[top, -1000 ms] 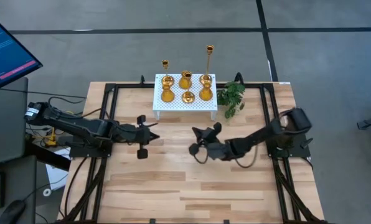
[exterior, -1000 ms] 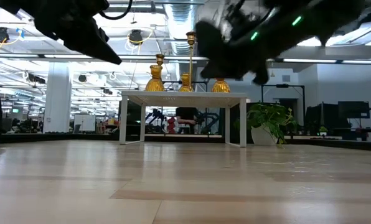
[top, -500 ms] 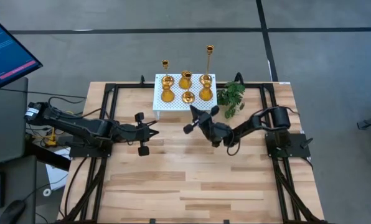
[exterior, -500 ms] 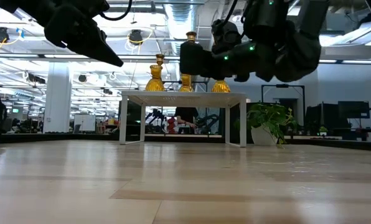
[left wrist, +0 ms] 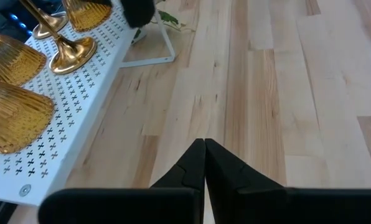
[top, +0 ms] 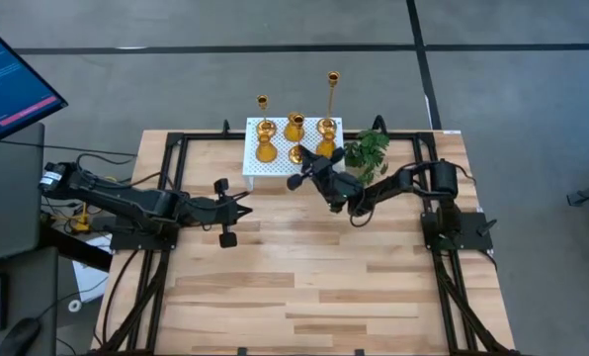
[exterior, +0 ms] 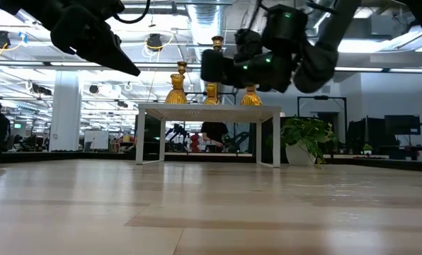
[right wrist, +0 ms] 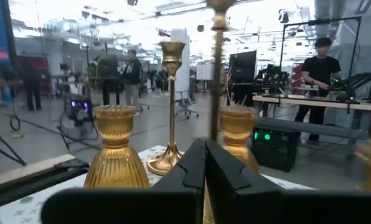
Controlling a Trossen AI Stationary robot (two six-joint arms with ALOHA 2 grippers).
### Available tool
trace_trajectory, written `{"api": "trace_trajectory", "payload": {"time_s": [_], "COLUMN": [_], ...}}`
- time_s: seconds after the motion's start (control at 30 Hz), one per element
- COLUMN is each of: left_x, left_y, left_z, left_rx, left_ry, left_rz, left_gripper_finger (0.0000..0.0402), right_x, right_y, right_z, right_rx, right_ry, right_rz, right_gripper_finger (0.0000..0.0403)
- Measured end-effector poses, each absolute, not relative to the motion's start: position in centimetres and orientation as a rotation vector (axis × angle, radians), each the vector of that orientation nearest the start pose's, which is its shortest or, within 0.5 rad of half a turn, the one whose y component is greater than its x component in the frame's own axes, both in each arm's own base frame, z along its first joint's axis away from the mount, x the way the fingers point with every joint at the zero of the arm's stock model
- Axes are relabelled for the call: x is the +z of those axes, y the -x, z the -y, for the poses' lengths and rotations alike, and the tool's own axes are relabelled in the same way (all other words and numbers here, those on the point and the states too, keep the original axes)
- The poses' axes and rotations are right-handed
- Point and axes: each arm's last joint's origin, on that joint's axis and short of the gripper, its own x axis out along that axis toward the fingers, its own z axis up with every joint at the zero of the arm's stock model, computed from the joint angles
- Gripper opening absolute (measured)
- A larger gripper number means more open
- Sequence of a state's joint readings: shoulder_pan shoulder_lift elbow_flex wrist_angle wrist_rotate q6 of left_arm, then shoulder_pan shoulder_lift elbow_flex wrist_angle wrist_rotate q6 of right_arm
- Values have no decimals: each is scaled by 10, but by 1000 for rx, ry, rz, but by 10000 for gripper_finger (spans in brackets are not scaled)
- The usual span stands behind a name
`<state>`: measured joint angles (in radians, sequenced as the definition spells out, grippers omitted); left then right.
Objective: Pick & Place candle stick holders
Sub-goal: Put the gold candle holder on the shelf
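Fingers [right wrist: 201,168] of right gripper [top: 296,180]: pressing shut, empty, pointing at candle stick holders [top: 296,153] on white stand [top: 275,168]; risking toppling them.

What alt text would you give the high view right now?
Six gold candle stick holders stand on a white perforated stand beside a green plant. The right hand, shut, is at the stand's front edge; the left hand, shut, is over the wooden table.

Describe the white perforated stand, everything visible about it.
The white perforated stand is a small low table: a flat rectangular top, apparently painted metal, punched with rows of cross-shaped holes, on thin white legs. It stands upright at the far middle of the light wooden table, carrying the shiny gold candle stick holders. A green plant sprig sits beside it.
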<state>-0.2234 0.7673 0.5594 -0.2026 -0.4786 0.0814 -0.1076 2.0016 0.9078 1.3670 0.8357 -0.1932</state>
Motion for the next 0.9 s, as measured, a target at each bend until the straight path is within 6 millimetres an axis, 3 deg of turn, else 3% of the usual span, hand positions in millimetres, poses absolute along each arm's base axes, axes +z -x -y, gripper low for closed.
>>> {"api": "trace_trajectory", "payload": {"time_s": [0.23, 0.5, 0.9], "left_x": [258, 258, 258], "left_y": [-167, -167, -167], "left_z": [24, 24, 24], "left_rx": [236, 235, 233], "left_ry": [-221, -223, -233], "left_rz": [-397, -397, -399], "left_gripper_finger": [8, 8, 8], "right_x": [189, 183, 183], "right_y": [-398, -399, -395], "right_z": [65, 51, 63], "right_rx": [-1028, -1065, -1217], "right_ry": [143, 151, 147], "right_rz": [33, -32, -57], "right_gripper_finger": [0, 0, 0]}}
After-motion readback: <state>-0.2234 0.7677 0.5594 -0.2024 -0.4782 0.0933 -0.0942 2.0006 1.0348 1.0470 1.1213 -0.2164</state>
